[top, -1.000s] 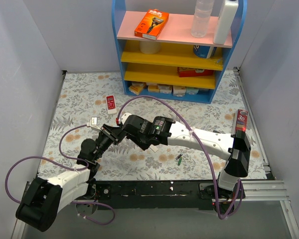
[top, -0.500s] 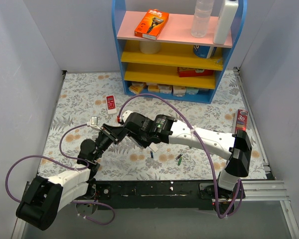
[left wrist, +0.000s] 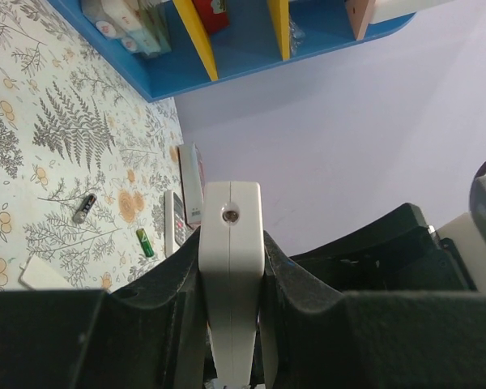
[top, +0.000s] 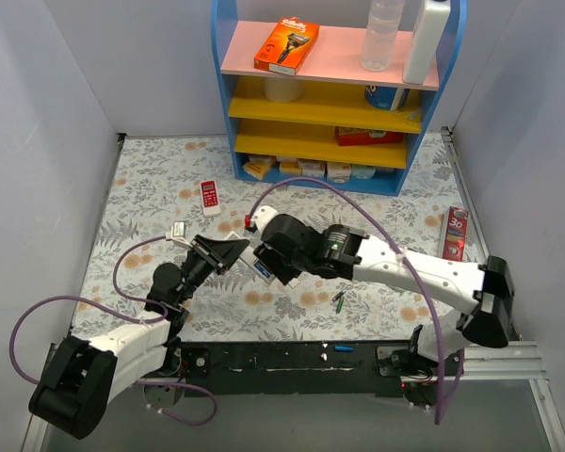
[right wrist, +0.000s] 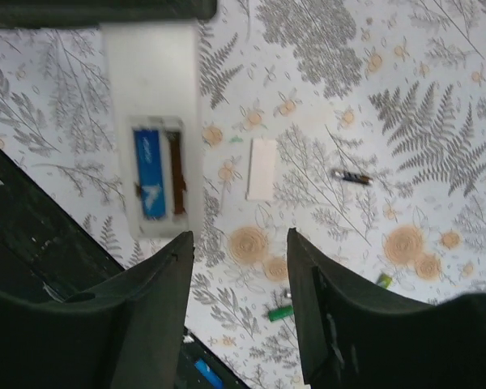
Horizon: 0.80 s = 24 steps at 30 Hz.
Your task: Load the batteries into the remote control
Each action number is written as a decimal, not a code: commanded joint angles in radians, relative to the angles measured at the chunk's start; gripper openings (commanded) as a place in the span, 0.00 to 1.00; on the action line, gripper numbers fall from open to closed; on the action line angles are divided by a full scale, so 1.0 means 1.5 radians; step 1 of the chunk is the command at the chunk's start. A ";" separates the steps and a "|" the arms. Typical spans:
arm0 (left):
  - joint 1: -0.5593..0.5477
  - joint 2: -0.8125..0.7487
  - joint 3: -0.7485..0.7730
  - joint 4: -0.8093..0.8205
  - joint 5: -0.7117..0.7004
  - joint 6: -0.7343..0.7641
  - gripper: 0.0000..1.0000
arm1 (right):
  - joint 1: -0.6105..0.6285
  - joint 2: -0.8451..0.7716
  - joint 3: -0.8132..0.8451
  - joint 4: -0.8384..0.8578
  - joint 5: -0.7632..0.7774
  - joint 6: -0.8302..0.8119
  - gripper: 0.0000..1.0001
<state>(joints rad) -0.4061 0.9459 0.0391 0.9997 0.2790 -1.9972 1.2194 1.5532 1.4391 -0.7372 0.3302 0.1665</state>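
My left gripper (left wrist: 231, 324) is shut on the remote control (left wrist: 231, 243), a slim white bar held on edge between the jaws. In the right wrist view the remote control (right wrist: 150, 89) shows its open compartment with one blue battery (right wrist: 150, 185) seated beside an empty slot. My right gripper (right wrist: 239, 239) hangs open just off the remote's end, holding nothing. Loose batteries lie on the cloth: a dark battery (right wrist: 352, 177) and a green battery (right wrist: 279, 312). Another blue battery (top: 344, 347) rests on the black base rail. In the top view the left gripper (top: 217, 252) and right gripper (top: 275, 262) meet mid-table.
The white battery cover (right wrist: 262, 168) lies flat beside the remote. A red-and-white remote (top: 208, 195) sits at the back left. The blue shelf unit (top: 330, 94) stands at the back, and a red box (top: 456, 232) lies at the right edge. Purple cables loop around both arms.
My right gripper has opened and drawn back to the right, off the remote. A blue battery seen on the cloth half a second ago now lies on the base rail. The left gripper stays put.
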 commanded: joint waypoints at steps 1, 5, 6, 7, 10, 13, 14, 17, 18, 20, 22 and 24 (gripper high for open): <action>0.000 -0.037 -0.121 -0.051 -0.026 -0.005 0.00 | -0.029 -0.127 -0.100 0.067 0.000 0.041 0.60; 0.001 -0.077 -0.114 -0.106 -0.034 0.009 0.00 | -0.057 -0.196 -0.213 0.055 -0.043 0.069 0.60; 0.001 -0.094 -0.112 -0.114 -0.036 0.015 0.00 | -0.061 -0.214 -0.254 0.047 -0.055 0.077 0.60; 0.000 -0.101 -0.110 -0.123 -0.036 0.019 0.00 | -0.061 -0.222 -0.273 0.039 -0.062 0.091 0.60; 0.000 -0.124 -0.100 -0.148 -0.034 0.033 0.00 | -0.063 -0.246 -0.348 0.020 -0.107 0.101 0.59; 0.000 -0.143 -0.092 -0.167 -0.026 0.044 0.00 | -0.063 -0.260 -0.411 0.002 -0.148 0.101 0.56; 0.000 -0.145 -0.091 -0.175 -0.021 0.044 0.00 | -0.063 -0.262 -0.421 -0.007 -0.155 0.100 0.55; 0.000 -0.161 -0.088 -0.185 -0.017 0.044 0.00 | -0.062 -0.269 -0.459 -0.018 -0.206 0.087 0.53; 0.001 -0.166 -0.085 -0.190 -0.014 0.044 0.00 | -0.060 -0.274 -0.468 -0.019 -0.215 0.084 0.53; 0.000 -0.182 -0.079 -0.204 -0.011 0.047 0.00 | -0.057 -0.276 -0.483 -0.020 -0.254 0.080 0.52; 0.001 -0.194 -0.072 -0.218 -0.010 0.052 0.00 | -0.044 -0.272 -0.488 -0.018 -0.279 0.074 0.51; 0.000 -0.218 -0.059 -0.253 -0.015 0.066 0.00 | -0.027 -0.260 -0.495 -0.016 -0.289 0.071 0.51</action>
<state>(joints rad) -0.4061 0.6746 0.0391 0.6922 0.2520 -1.9381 1.1393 1.1637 0.7116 -0.7620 -0.0006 0.2874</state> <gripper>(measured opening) 0.230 0.510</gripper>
